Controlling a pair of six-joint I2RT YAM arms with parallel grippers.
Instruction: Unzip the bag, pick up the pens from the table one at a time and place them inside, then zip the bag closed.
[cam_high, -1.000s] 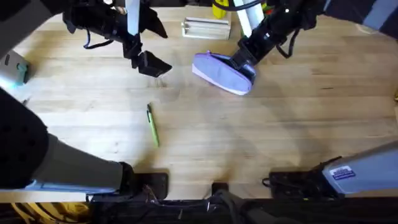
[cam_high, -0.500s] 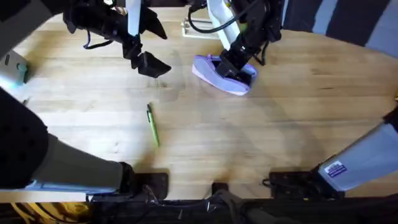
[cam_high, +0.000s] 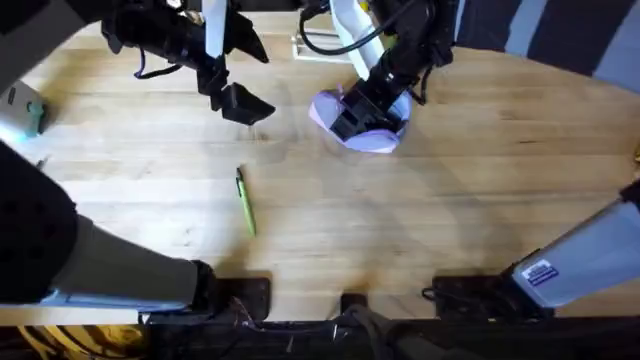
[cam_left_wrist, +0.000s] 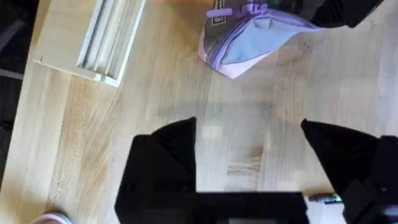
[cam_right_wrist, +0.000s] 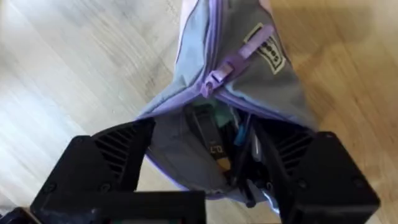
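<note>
Right gripper (cam_right_wrist: 205, 180) spread, fingers inside open bag (cam_high: 372, 128) at far centre of table (cam_high: 480, 200), pens (cam_right_wrist: 239, 149) visible inside. Likely mid-loading, green pen (cam_high: 246, 200) lying near centre-left, awaiting pickup. Right arm reaching far forward, angled down. Left gripper (cam_left_wrist: 249, 155) spread, hovering beside bag, empty.

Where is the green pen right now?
In the overhead view the green pen lies alone on the table, left of the middle, nearer the arm bases than the left pincer and well apart from the bag.
</note>
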